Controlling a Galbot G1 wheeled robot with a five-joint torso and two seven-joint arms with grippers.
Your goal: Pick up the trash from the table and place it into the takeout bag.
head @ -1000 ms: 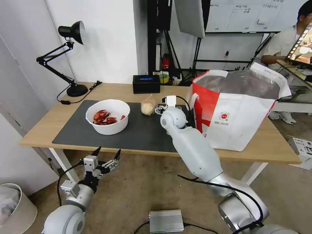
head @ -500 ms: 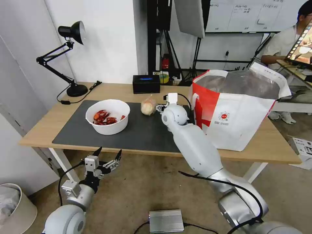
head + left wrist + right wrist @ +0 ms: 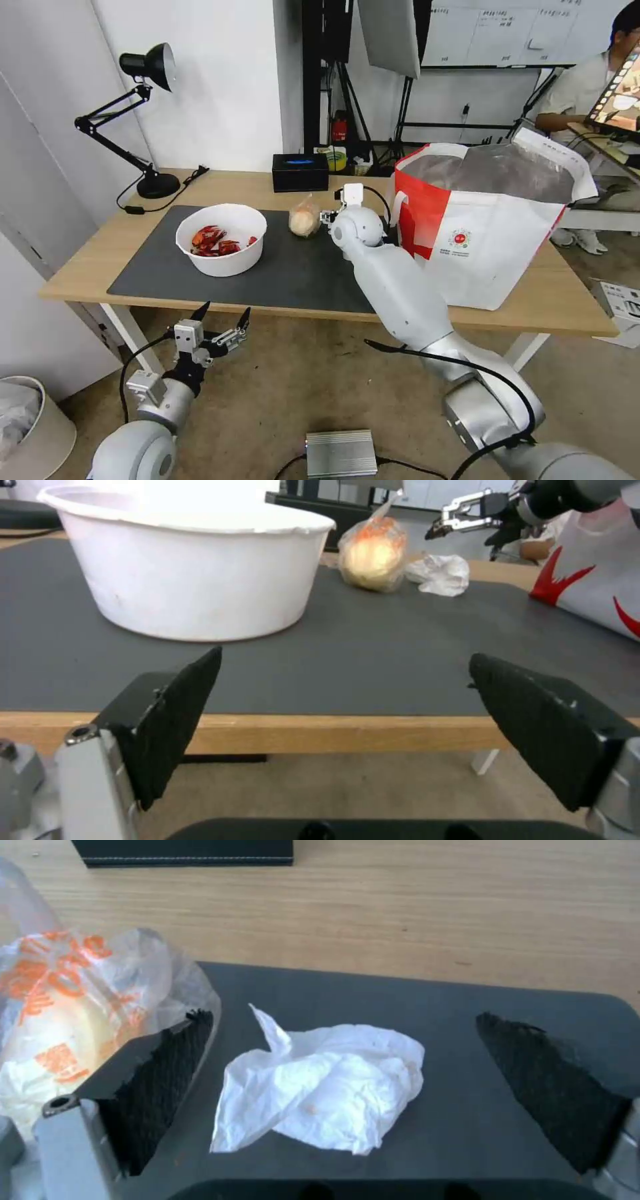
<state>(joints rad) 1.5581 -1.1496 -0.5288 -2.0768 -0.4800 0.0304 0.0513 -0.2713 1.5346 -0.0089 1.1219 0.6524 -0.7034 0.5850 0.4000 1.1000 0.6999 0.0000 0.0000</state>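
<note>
On the table's (image 3: 87, 267) dark mat (image 3: 293, 273) stands a white bowl (image 3: 221, 239) (image 3: 193, 565) of red crayfish shells. Right of it lies a small clear bag with a bun (image 3: 304, 219) (image 3: 73, 1005). A crumpled white tissue (image 3: 327, 1085) (image 3: 440, 574) sits on the mat beside that bag. My right gripper (image 3: 331, 217) (image 3: 343, 1017) hangs open just above the tissue, one finger on each side and nothing held. The takeout bag (image 3: 493, 227) stands open at the table's right. My left gripper (image 3: 223, 309) (image 3: 345, 656) is open and empty below the table's front edge.
A black box (image 3: 300, 172) (image 3: 183, 852) lies at the table's back edge behind the tissue. A black desk lamp (image 3: 143, 120) stands at the back left. On the floor are a white bin (image 3: 30, 427) and a silver box (image 3: 341, 453).
My right arm has reached farther back across the mat, carrying its gripper toward the spot beside the bun bag. The left arm has stayed still.
</note>
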